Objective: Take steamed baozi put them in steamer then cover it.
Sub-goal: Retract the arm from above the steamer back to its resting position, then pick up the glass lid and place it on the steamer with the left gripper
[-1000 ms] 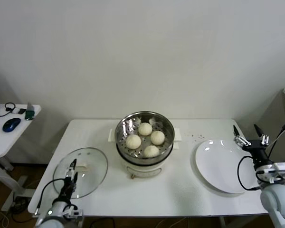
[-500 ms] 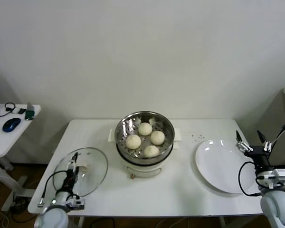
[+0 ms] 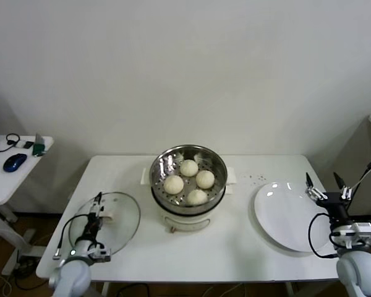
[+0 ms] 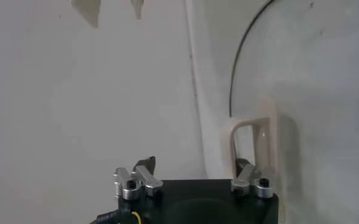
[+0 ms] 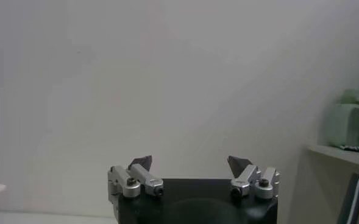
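Observation:
Four cream-white baozi (image 3: pixel 189 167) lie on the perforated tray inside the shiny steamer (image 3: pixel 167 162) at the table's middle. The clear glass cover (image 3: pixel 122 228) lies flat on the table at the front left, white handle (image 3: pixel 106 218) up. My left gripper (image 3: pixel 98 203) is open, just over the cover beside its handle. In the left wrist view the handle (image 4: pixel 252 143) stands close to one fingertip (image 4: pixel 245 167) of the left gripper (image 4: pixel 194 165), which holds nothing. My right gripper (image 3: pixel 325 185) is open and empty beside the plate's right edge; the right wrist view shows the right gripper (image 5: pixel 190 163) facing the wall.
A flat white plate (image 3: pixel 284 216) lies on the right of the white table (image 3: pixel 235 247). A small side table with a blue mouse (image 3: pixel 15 162) stands at the far left. The wall is close behind the steamer.
My left gripper has crept forward over the cover toward its handle. The right gripper has sunk slightly beside the plate. Baozi, steamer and cover have not moved.

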